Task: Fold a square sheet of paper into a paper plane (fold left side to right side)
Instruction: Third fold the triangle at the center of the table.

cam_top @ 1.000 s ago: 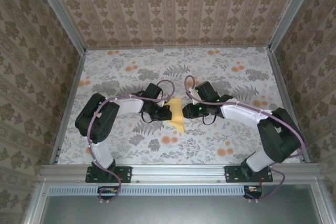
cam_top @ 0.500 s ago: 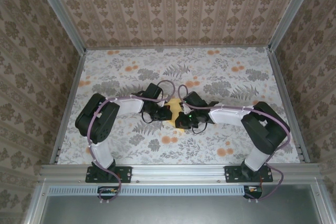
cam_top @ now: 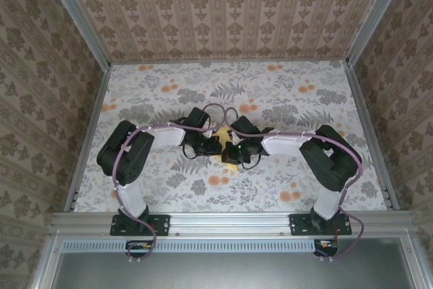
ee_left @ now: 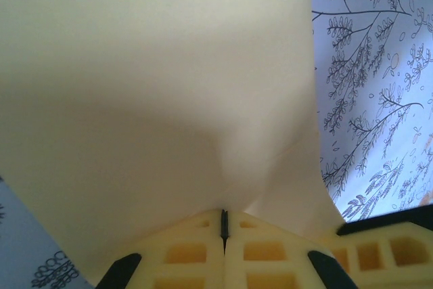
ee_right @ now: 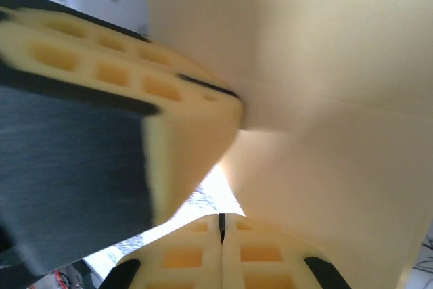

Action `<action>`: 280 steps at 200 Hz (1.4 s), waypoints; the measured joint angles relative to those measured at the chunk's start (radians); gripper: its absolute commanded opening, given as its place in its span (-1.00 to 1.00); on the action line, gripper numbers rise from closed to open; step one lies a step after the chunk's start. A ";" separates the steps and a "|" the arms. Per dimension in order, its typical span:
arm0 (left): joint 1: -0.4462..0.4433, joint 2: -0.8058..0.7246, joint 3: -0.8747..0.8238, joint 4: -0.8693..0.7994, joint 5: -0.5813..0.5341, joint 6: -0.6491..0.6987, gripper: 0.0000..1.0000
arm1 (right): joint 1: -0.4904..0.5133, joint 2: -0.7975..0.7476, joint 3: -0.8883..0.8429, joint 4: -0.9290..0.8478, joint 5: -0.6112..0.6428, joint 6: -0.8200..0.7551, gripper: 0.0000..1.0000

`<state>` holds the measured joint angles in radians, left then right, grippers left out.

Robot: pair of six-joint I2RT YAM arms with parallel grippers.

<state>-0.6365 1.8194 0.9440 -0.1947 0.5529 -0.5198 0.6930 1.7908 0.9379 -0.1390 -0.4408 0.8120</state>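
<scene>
Left hand [ee_left: 224, 225] and right hand [ee_right: 221, 225] are each pinched closed on the square sheet of paper [ee_left: 155, 99], crowding over it above the floral tabletop [cam_top: 169, 93] and hiding most of it.

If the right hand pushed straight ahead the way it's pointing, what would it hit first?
Probably the square sheet of paper, right where the left hand pinches it, though depth is unclear this close.
</scene>
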 measured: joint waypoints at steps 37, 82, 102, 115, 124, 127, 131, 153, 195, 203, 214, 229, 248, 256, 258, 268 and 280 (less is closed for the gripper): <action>-0.001 0.000 0.001 -0.002 0.000 0.000 -0.89 | 0.000 0.015 0.008 -0.025 0.010 0.000 -1.00; -0.005 0.000 0.004 -0.002 -0.005 0.000 -0.90 | 0.000 0.015 0.010 -0.044 0.018 0.000 -1.00; -0.005 0.000 0.004 -0.002 -0.005 0.000 -0.90 | 0.000 0.015 0.010 -0.045 0.019 0.003 -1.00; -0.005 0.000 0.004 -0.002 -0.006 0.001 -0.90 | -0.001 0.011 0.005 -0.044 0.020 0.005 -1.00; -0.006 0.000 0.004 -0.002 -0.007 0.002 -0.90 | -0.002 0.003 -0.004 -0.044 0.023 0.007 -1.00; -0.006 0.000 0.004 -0.002 -0.007 0.002 -0.90 | -0.003 -0.001 -0.008 -0.045 0.023 0.008 -1.00; -0.007 0.000 0.004 -0.002 -0.007 0.003 -0.90 | -0.004 -0.005 -0.013 -0.045 0.024 0.008 -1.00; -0.011 0.001 0.006 -0.002 -0.010 0.008 -0.90 | -0.010 -0.032 -0.042 -0.051 0.032 0.014 -1.00; -0.012 0.003 0.008 -0.004 -0.011 0.016 -0.91 | -0.019 -0.073 -0.087 -0.063 0.042 0.026 -1.00; -0.012 0.003 0.011 -0.006 -0.010 0.018 -0.91 | -0.023 -0.085 -0.103 -0.062 0.041 0.027 -1.00; -0.013 0.005 0.013 -0.010 -0.010 0.019 -0.91 | -0.030 -0.105 -0.124 -0.063 0.041 0.030 -1.00; -0.015 0.005 0.014 -0.011 -0.010 0.019 -0.90 | -0.043 -0.131 -0.152 -0.064 0.042 0.030 -1.00; -0.018 0.008 0.020 -0.017 -0.011 0.019 -0.91 | -0.059 -0.161 -0.177 -0.083 0.047 0.029 -1.00; -0.018 0.010 0.022 -0.019 -0.011 0.019 -0.90 | -0.065 -0.172 -0.187 -0.090 0.048 0.029 -1.00; -0.018 0.011 0.023 -0.020 -0.011 0.019 -0.90 | -0.066 -0.174 -0.188 -0.090 0.048 0.029 -1.00; -0.018 0.012 0.026 -0.025 -0.011 0.019 -0.90 | -0.072 -0.183 -0.196 -0.100 0.048 0.029 -1.00; -0.018 0.012 0.027 -0.026 -0.011 0.020 -0.90 | -0.077 -0.189 -0.203 -0.103 0.048 0.028 -1.00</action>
<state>-0.6540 1.8317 0.9710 -0.2207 0.5423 -0.4995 0.6159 1.6016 0.7345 -0.2417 -0.3927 0.8398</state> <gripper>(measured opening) 0.051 0.048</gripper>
